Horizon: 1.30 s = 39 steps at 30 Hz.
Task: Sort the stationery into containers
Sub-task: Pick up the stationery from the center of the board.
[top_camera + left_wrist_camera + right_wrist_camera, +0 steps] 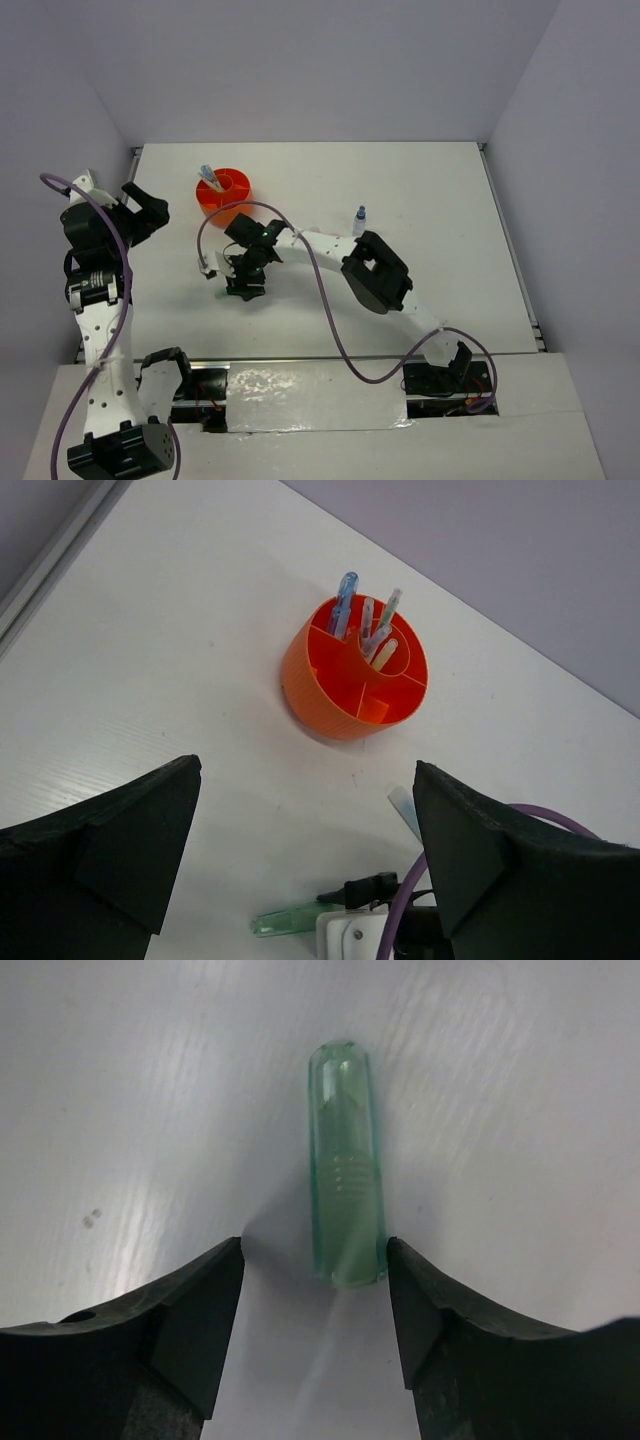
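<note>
Right wrist view has the right hand (315,1250) low over the table (120,1080), its jaws apart on either side of a pale green marker piece (346,1165) lying flat. It grips nothing yet. Only the near end of the piece sits between the fingers, and it lies off centre, almost against one finger with a clear gap to the other.

If the jaws shut from here, I'd expect the nearer finger to meet it first and shove or roll the smooth, round body sideways. A pinch that far out on the end could also let it swing or squirt free on lifting.

The orange organizer (310,695) stands nearby with pens already upright inside, so a tilted piece might snag on them. The left hand (305,770) hovers wide open, empty.
</note>
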{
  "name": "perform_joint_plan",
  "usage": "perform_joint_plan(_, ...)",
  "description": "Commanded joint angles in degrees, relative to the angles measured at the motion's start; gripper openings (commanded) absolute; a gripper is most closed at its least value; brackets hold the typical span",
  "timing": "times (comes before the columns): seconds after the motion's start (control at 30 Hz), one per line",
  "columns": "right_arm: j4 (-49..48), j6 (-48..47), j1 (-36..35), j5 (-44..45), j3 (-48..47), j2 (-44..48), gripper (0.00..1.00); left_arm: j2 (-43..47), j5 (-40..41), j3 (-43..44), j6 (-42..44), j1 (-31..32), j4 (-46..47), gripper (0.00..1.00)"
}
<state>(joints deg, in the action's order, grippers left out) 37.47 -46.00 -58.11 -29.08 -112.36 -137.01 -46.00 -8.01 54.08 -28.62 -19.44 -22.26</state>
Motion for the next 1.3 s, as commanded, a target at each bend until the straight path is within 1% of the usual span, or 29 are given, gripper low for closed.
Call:
perform_joint_plan(0.0,3.77,4.41,0.18,-0.1,8.1,2.79,0.65,0.21,-1.66,0.41,0.41,-0.42,2.31,0.99)
perform_joint_plan(0.03,2.35,5.3,0.19,0.77,9.6,3.5,0.61,0.29,-1.83,0.32,0.5,-0.51,2.31,0.99)
perform_joint_plan(0.07,0.51,6.61,0.19,1.74,13.09,4.55,0.58,0.38,-1.66,-0.03,0.5,-0.51,2.14,0.99)
perform_joint_plan(0.13,-5.9,9.78,-0.07,3.06,16.54,7.27,0.55,1.0,-1.74,-1.34,0.23,-0.51,2.13,0.99)
perform_joint_plan(0.17,-8.36,11.88,-0.6,4.98,19.86,8.85,0.55,1.17,-1.66,-1.79,-0.03,-0.6,2.13,0.99)
perform_joint_plan(0.2,-12.99,12.94,-0.95,6.13,21.11,9.39,0.57,1.52,-1.74,-2.4,-0.12,-0.6,2.13,0.99)
perform_joint_plan(0.23,-15.04,13.65,-1.39,7.27,22.17,9.83,0.6,1.53,-1.66,-2.49,-0.03,-0.6,2.05,0.99)
perform_joint_plan(0.3,-19.69,15.67,-2.27,10.87,23.85,10.36,0.63,1.61,-1.13,-2.32,0.58,-0.6,1.43,0.99)
perform_joint_plan(0.4,-21.82,17.43,-2.8,14.48,23.33,9.75,0.65,1.96,0.01,-2.05,1.55,-0.51,0.47,0.99)
perform_joint_plan(0.57,-21.83,18.49,-3.24,14.23,21.66,7.99,0.66,2.67,-0.77,-3.02,1.29,-0.6,0.99,0.99)
perform_joint_plan(0.67,-20.96,18.49,-3.33,13.88,20.34,6.76,0.54,2.49,-0.17,-2.93,1.11,-0.51,0.64,0.99)
perform_joint_plan(0.7,-20.78,18.49,-3.5,13.96,20.16,6.5,0.45,2.58,0.27,-2.85,1.11,-0.51,0.29,0.99)
perform_joint_plan(0.77,-21.21,18.14,-3.77,14.31,20.33,6.23,0.38,2.84,1.85,-2.84,0.5,-0.6,0.03,0.99)
perform_joint_plan(0.8,-21.91,18.22,-4.2,14.66,20.77,6.32,0.31,2.93,2.29,-3.02,0.24,-0.51,-0.24,0.99)
perform_joint_plan(0.83,-22.53,18.14,-4.38,14.75,22.08,6.58,0.27,3.02,2.73,-2.93,-0.03,-0.6,-0.33,0.99)
perform_joint_plan(0.9,-25.6,18.75,-4.91,15.19,25.06,7.98,0.17,3.28,2.65,-3.46,-0.38,-0.6,-0.24,0.99)
perform_joint_plan(0.93,-26.91,19.88,-5.08,15.72,26.21,9.73,0.15,3.28,2.13,-3.63,-0.38,-0.6,-0.24,0.99)
perform_joint_plan(0.97,-30.23,20.94,-5.0,16.07,27.7,10.96,0.11,3.28,0.12,-4.24,-0.21,-0.6,-0.06,0.99)
perform_joint_plan(1.0,-32.44,22.17,-5.0,17.12,31.81,12.54,0.08,3.37,-1.2,-4.69,-0.21,-0.6,0.46,0.99)
perform_joint_plan(1.03,-35.07,24.79,-4.82,18.87,34.2,16.65,0.08,3.46,-2.96,-5.3,-0.21,-0.6,0.81,0.99)
perform_joint_plan(1.07,-40.23,26.12,-4.65,19.32,36.92,18.86,0.08,3.55,-5.32,-7.22,-0.03,-0.51,1.51,0.99)
perform_joint_plan(1.1,-42.46,27.61,-4.47,19.59,41.73,21.23,0.08,3.55,-10.4,-8.37,-0.03,-0.6,2.48,0.99)
perform_joint_plan(1.13,-46.4,30.76,-3.95,20.28,43.87,25.7,0.09,3.29,-12.36,-10.3,-0.38,-0.6,3.79,0.99)
perform_joint_plan(1.17,-47.92,31.92,-3.77,20.73,45.89,27.74,0.09,2.94,-14.03,-11.01,-0.47,-0.42,4.15,0.99)
perform_joint_plan(1.2,-49.15,33.33,-3.68,21.78,49.22,29.68,0.09,2.58,-17.36,-11.54,-0.56,-0.51,4.24,0.99)
perform_joint_plan(1.27,-51.27,36.23,-3.5,24.59,52.66,34.69,0.1,1.53,-22.37,-13.73,-1.52,-0.42,6.34,0.99)
